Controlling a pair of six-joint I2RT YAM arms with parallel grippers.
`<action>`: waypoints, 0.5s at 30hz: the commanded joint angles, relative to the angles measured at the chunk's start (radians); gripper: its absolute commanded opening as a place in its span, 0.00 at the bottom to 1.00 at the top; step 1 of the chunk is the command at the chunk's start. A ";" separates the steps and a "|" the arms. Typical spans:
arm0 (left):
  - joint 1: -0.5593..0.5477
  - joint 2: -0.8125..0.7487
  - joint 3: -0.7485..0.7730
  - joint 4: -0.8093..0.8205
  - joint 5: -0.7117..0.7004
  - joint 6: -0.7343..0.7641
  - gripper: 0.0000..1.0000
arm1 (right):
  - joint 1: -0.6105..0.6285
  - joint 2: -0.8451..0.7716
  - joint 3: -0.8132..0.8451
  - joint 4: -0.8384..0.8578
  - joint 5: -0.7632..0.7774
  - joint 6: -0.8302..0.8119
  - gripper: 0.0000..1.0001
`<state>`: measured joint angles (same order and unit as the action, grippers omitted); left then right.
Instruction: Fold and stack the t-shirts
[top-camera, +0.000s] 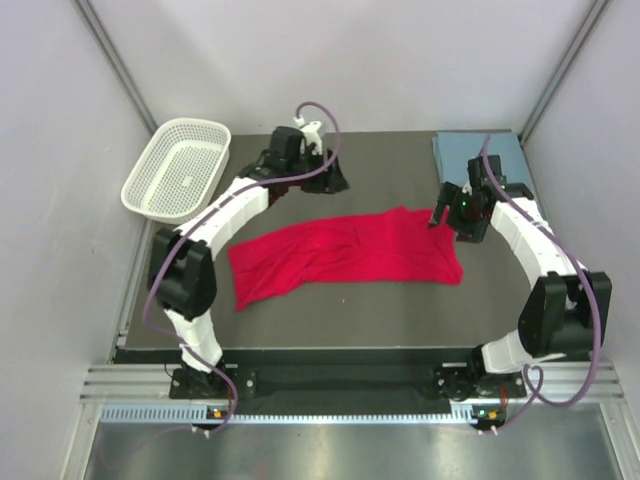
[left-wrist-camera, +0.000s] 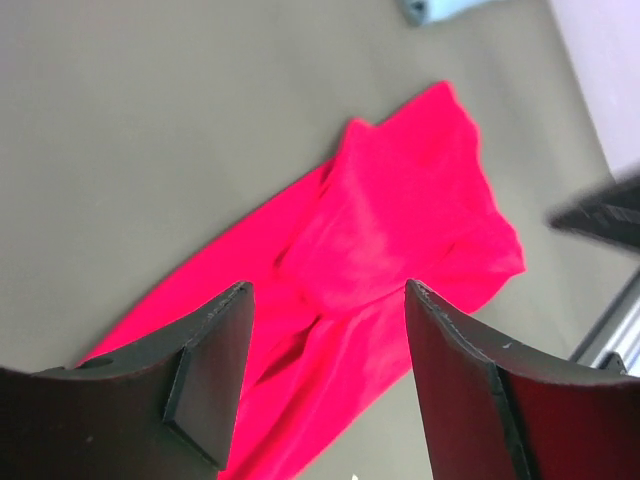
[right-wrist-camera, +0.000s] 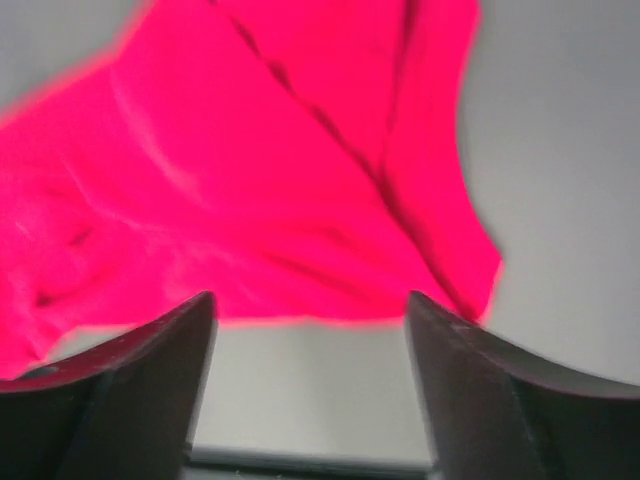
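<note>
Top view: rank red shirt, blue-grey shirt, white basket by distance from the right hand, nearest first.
1. red shirt: centre, its right end right beside the right hand.
2. blue-grey shirt: far right corner, just behind that hand.
3. white basket: far left corner, on the opposite side.

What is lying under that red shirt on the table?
The red shirt lies spread flat on the dark table, whose bare surface shows all round it. Anything directly beneath the cloth is covered and cannot be seen.
</note>
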<state>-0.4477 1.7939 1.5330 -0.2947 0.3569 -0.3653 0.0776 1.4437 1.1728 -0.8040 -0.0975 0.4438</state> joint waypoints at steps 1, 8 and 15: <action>-0.028 0.080 0.128 0.063 0.105 0.040 0.66 | -0.038 0.122 0.117 0.126 0.002 0.003 0.72; -0.103 0.032 0.018 0.094 0.126 -0.041 0.66 | -0.070 0.351 0.283 0.198 0.025 -0.082 0.59; -0.112 -0.053 -0.088 0.048 0.108 -0.021 0.66 | -0.070 0.570 0.493 0.196 0.071 -0.178 0.65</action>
<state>-0.5674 1.8240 1.4631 -0.2619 0.4564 -0.3977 0.0124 1.9690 1.5753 -0.6479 -0.0616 0.3298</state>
